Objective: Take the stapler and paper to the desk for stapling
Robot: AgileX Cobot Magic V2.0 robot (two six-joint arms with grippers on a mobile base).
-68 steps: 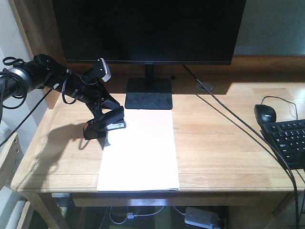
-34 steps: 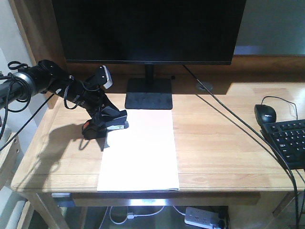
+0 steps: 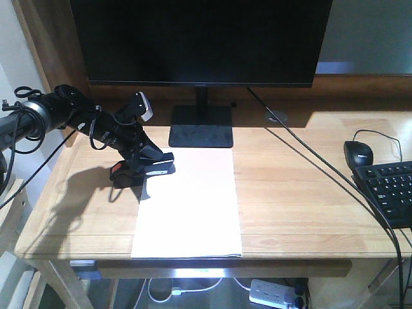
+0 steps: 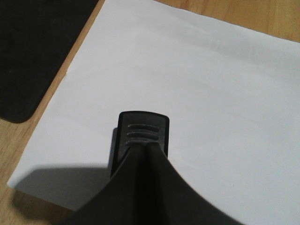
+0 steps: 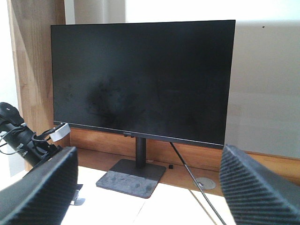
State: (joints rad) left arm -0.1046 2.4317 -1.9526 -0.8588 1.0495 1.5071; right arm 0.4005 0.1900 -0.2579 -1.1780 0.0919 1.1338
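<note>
1. Left claw (image 3: 143, 164) low over the far-left corner of the paper (image 3: 188, 203), pinching the stapler (image 3: 138, 168) from above.
2. Stapler black, orange-red patch at its left end, tilted, its silver front end over the sheet's corner, its rear end off the sheet above bare wood.
3. From the left wrist view: stapler nose (image 4: 142, 136) with three ribs, pointing out over the white paper (image 4: 197, 93); shadow cast on the near corner.
4. Paper flat on the wooden surface (image 3: 302, 193), long side running front to back, far edge just beside the monitor base (image 3: 200, 126), near edge at the surface's front rim.
5. Right claw (image 5: 145, 187) spread wide, nothing between its ribbed fingers (image 5: 255, 187), raised and facing the dark monitor (image 5: 140, 79).
6. Black mouse (image 3: 358, 152) and keyboard (image 3: 389, 191) at the right edge, well apart from the paper.
</note>
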